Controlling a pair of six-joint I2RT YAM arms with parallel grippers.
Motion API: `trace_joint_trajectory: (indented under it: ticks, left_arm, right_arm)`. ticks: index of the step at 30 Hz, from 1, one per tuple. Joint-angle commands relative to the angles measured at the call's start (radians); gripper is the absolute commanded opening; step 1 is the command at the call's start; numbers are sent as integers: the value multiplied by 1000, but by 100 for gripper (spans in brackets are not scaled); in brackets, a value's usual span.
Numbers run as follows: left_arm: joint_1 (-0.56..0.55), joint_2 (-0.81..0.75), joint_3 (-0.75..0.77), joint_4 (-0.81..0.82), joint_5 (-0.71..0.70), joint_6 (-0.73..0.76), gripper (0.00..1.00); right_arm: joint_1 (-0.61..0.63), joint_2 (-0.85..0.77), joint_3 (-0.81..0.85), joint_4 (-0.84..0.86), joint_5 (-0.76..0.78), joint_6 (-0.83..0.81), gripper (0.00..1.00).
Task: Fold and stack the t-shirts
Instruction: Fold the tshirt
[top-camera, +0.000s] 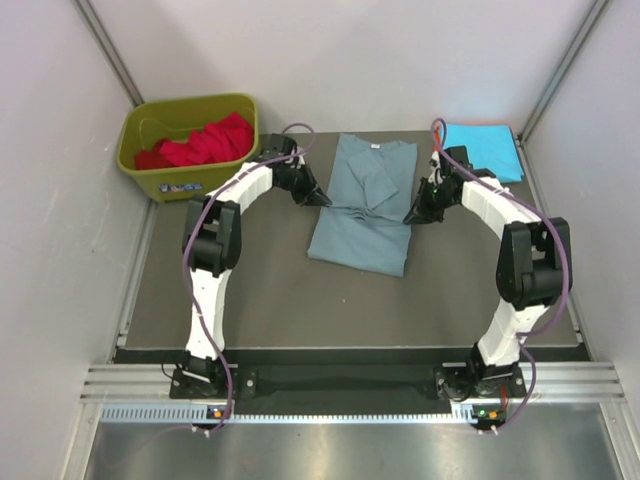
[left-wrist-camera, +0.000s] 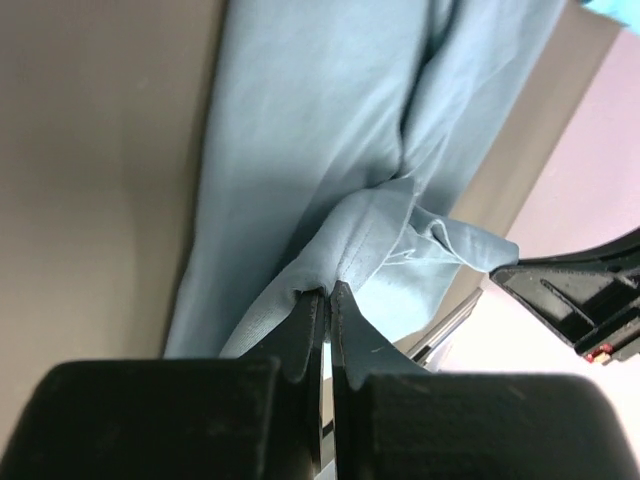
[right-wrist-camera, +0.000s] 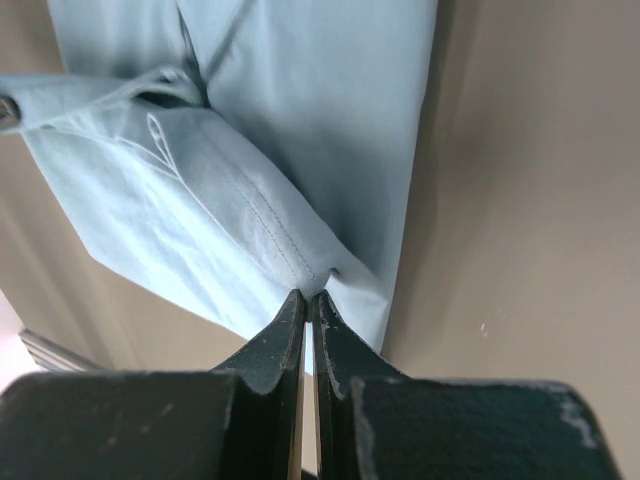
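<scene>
My left gripper (top-camera: 322, 198) is at the left edge of the grey-blue shirt (top-camera: 360, 205), which lies spread on the table (top-camera: 260, 300) in the middle of the overhead view, its collar toward the top of the frame. In my left wrist view the two fingers of that gripper (left-wrist-camera: 327, 295) are pressed almost together with a bunched fold of the shirt (left-wrist-camera: 300, 150) pinched between their tips. The cloth rises from the tips toward the top of the frame and a loose flap falls off to the right. My right gripper (top-camera: 412, 215) is at the opposite, right edge of the same shirt, level with the sleeve folds. In my right wrist view its fingers (right-wrist-camera: 307, 297) are closed to a thin slit, and a stitched hem of the shirt (right-wrist-camera: 300, 100) runs diagonally from the upper left down into their tips, so I hold the cloth there too. The rest of it lies flat toward the top of that frame. A cyan shirt (top-camera: 485, 148) lies folded flat at the upper right of the overhead view, just beyond my right arm. A red shirt (top-camera: 205, 140) sits crumpled in the green bin (top-camera: 135, 165) at the upper left, well apart from both grippers.
</scene>
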Motion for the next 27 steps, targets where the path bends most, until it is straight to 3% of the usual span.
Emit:
trace_joint_trajectory:
  ticks: [1, 22, 27]
  left_arm:
    - [4, 19, 76, 69, 51, -26, 0]
    - [40, 110, 120, 96, 68, -49, 0]
    - [40, 142, 160, 63, 74, -28, 5]
  right_arm:
    - [-34, 35, 88, -6, -24, -27, 0]
    - [-91, 227, 254, -38, -101, -49, 2]
    - [-103, 256, 273, -41, -96, -44, 4]
